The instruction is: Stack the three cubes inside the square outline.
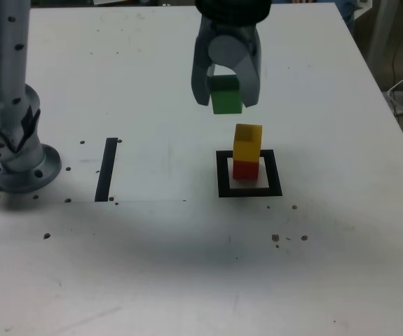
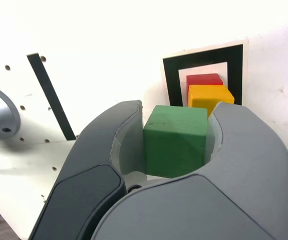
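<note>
tool (image 2: pixel 176 140) gripping green cube (image 2: pixel 176 140), matte faces

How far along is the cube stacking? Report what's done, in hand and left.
Done: the yellow cube sits on the red cube inside the black tape square outline. In hand: the gripper holds the green cube above the table. Left: set green on yellow.
</note>
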